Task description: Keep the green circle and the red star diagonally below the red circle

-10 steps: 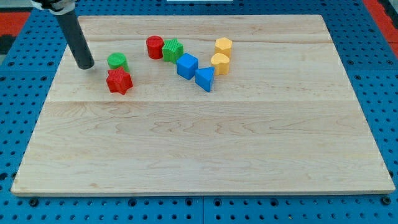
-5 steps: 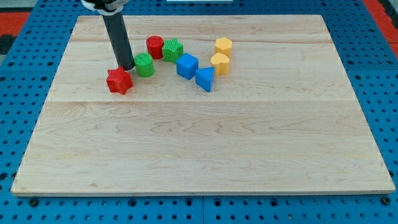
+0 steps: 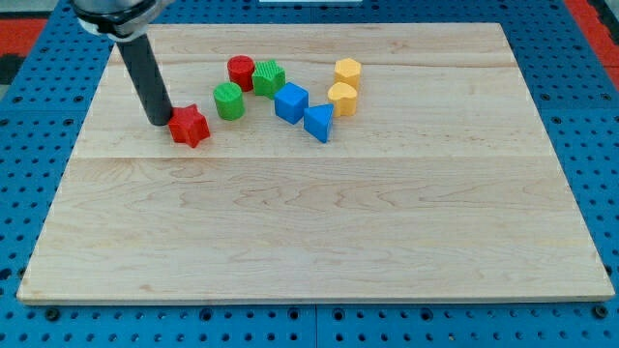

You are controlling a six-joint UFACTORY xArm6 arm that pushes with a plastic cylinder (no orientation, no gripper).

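The red circle (image 3: 241, 72) stands near the view's top, left of centre. The green circle (image 3: 228, 101) sits just below and slightly left of it. The red star (image 3: 190, 126) lies further down-left of the green circle. My tip (image 3: 159, 122) rests right at the red star's left side, touching or nearly touching it. The dark rod rises from there toward the view's top left.
A green block (image 3: 270, 76) touches the red circle's right side. A blue cube (image 3: 290, 101) and a blue triangle (image 3: 318, 122) sit right of the green circle. Two yellow blocks (image 3: 347, 72) (image 3: 342, 98) stand further right. The wooden board (image 3: 309, 251) lies on a blue pegboard.
The green circle was pushed right, from above the red star to below the red circle. My tip then moved back left and now sits at the red star's left side.
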